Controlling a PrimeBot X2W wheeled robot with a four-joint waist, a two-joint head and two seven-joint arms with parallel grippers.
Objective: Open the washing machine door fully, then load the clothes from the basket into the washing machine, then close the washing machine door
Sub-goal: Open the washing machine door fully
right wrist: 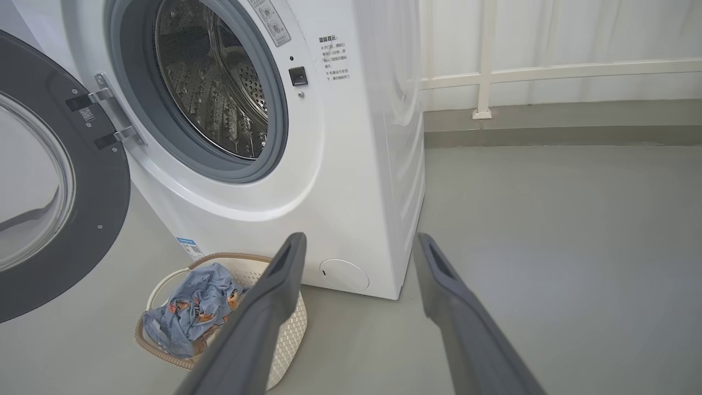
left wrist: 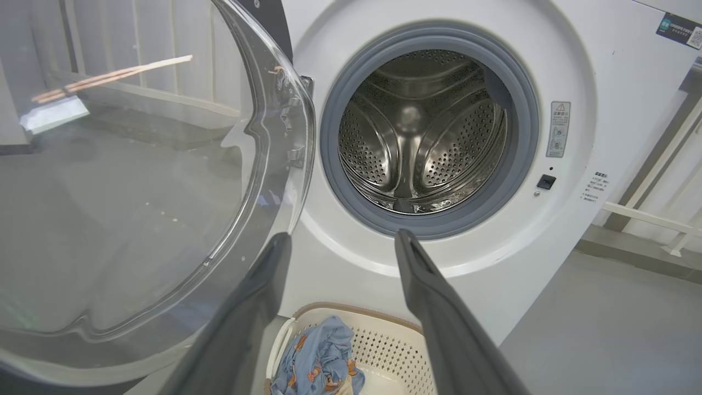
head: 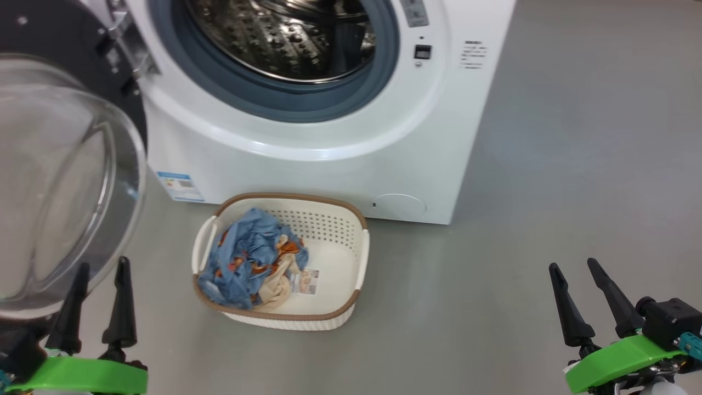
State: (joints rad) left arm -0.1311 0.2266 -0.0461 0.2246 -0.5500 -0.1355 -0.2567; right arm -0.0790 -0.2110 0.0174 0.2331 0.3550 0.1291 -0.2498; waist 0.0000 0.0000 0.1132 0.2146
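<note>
Washing machine door (head: 60, 186) stood swung wide to the robot's left on its hinge, glass bowl facing out. The steel drum (head: 285, 38) of the washing machine (head: 329, 164) was fully exposed and looked empty. Door-opening step judged done; loading not yet begun. The basket (head: 329, 225) sat on the grey floor (head: 493, 307) just in front of the machine, below the opening. The clothes (head: 247, 263) were heaped in the half of it nearer the door, with the paper label (head: 307, 281) bare beside them. Left gripper (head: 103, 266): jaws spread wide, nothing between them, raised close by the lower edge of the door glass; contact with the glass could not be judged. Right gripper (head: 573, 265): jaws likewise wide and empty, over bare floor well to the right of the basket. Note for the pick: the bundle is soft and in two fabrics, so a shallow pinch would likely lift the blue piece alone. Better to come straight down on the crown of the heap with jaws wide, sink in past the top folds, and close on blue and cream together. Lift clear of the brown rim before moving. If the left arm is used, draw away from the door bowl first. Release deep in the drum so nothing trails on the grey seal (head: 351, 93).
</note>
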